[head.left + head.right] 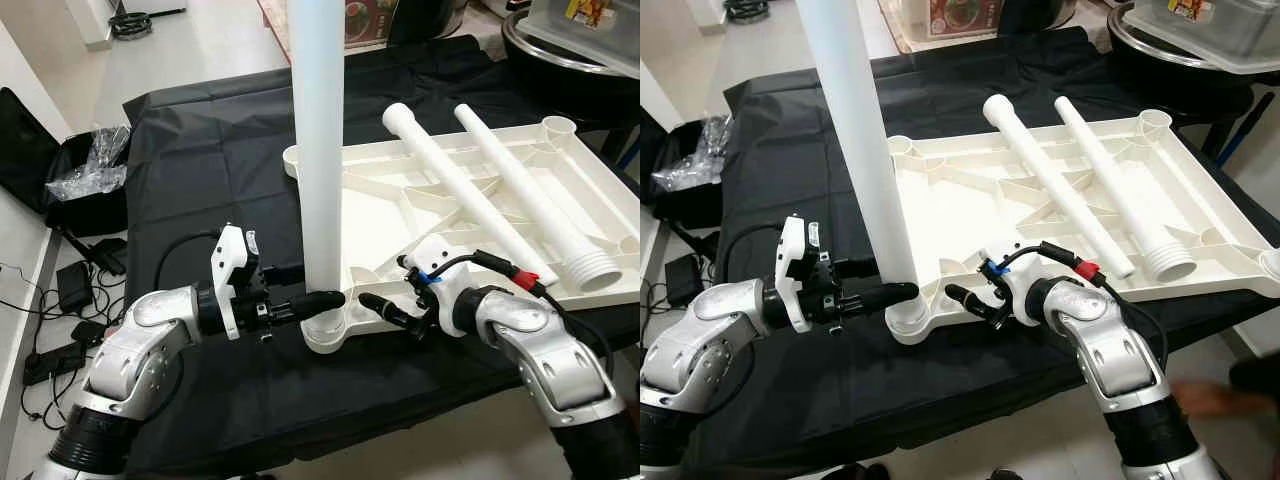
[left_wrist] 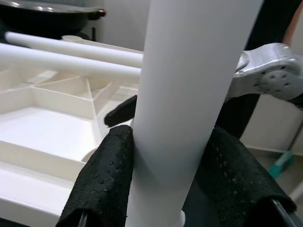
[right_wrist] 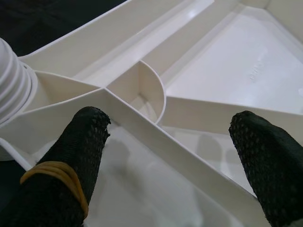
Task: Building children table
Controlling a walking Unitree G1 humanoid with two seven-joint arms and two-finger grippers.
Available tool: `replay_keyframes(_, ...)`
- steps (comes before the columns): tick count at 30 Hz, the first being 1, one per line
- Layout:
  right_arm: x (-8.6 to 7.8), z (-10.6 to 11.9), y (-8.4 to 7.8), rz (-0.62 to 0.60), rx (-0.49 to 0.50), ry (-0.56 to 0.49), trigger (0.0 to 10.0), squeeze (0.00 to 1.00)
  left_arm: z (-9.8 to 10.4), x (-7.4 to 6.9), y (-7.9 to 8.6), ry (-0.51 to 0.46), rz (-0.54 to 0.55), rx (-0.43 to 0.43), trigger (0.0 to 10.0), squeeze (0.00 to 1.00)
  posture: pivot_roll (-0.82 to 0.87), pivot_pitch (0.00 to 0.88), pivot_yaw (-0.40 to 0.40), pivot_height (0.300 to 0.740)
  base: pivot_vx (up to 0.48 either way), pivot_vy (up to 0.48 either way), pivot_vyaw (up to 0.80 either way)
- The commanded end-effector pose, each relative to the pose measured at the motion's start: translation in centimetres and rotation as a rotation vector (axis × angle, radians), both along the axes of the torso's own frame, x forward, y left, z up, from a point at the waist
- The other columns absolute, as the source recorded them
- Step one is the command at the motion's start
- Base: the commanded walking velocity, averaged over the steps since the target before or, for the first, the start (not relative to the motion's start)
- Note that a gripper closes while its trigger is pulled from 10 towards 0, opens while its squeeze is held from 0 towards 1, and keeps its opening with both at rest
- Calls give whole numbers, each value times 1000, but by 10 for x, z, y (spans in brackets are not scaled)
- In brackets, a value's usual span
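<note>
A white plastic tabletop [image 1: 385, 170] lies upside down on the black-covered table [image 1: 200, 150]. One white leg [image 1: 318, 150] stands upright in the near-left corner socket [image 1: 325, 335]. My left gripper [image 1: 328, 298] is shut on this leg just above the socket, and its padded fingers [image 2: 104, 179] press on both sides of the tube [image 2: 189, 94]. My right gripper [image 1: 372, 303] hovers open at the tabletop's near edge, just right of the socket, with ribs [image 3: 142, 123] of the underside between its fingers [image 3: 71, 161]. Two loose legs [image 1: 455, 180] [image 1: 530, 195] lie across the tabletop.
A black bag with crumpled plastic [image 1: 90, 170] and cables [image 1: 60, 300] lie on the floor to the left. A large metal basin [image 1: 560, 45] holding a clear box stands at the far right. A blurred skin-toned shape [image 1: 1210, 398] shows low on the right.
</note>
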State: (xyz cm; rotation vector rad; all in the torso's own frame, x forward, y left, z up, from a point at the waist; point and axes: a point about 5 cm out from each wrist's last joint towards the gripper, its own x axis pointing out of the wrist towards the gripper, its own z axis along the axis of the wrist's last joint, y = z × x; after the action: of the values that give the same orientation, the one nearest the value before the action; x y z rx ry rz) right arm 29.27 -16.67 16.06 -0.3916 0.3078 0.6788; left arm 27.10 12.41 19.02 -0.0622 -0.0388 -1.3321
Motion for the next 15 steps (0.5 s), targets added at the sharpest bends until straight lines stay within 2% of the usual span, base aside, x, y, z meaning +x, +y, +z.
replay_keyframes(1,-8,-33,-7,-58,-50,152,10000,0,15,-14,-10,0,-243,-142,10000,212,-61,190,33,740,0,0,0)
replay_keyframes(3,-8,-32,-7,-58,-47,147,10000,0,12,-13,-12,15,-263,-127,10000,239,-62,190,33,740,0,0,0)
replay_keyframes(5,-6,-29,-7,-60,-42,133,10000,0,7,-5,-17,10,-217,-79,10000,824,-62,193,36,740,0,0,0)
replay_keyframes(6,-6,-28,-7,-60,-41,129,10000,0,8,0,-19,-1,-173,-76,10000,1000,-59,193,34,740,0,0,0)
replay_keyframes(8,-5,-27,-5,-54,-34,127,10000,0,11,5,-20,-38,-112,-73,10000,1000,-56,194,34,740,0,0,0)
replay_keyframes(12,-5,-28,-3,-43,-37,123,10000,0,16,6,-18,-52,-83,-113,10000,1000,-52,192,33,740,0,0,0)
replay_keyframes(14,-5,-28,-3,-43,-37,123,10000,0,16,6,-18,-52,-83,-113,10000,1000,-52,192,33,740,0,0,0)
replay_keyframes(15,-5,-28,-1,-40,-31,125,10000,0,18,5,-14,-76,-50,-108,10000,1000,-45,189,31,740,0,0,0)
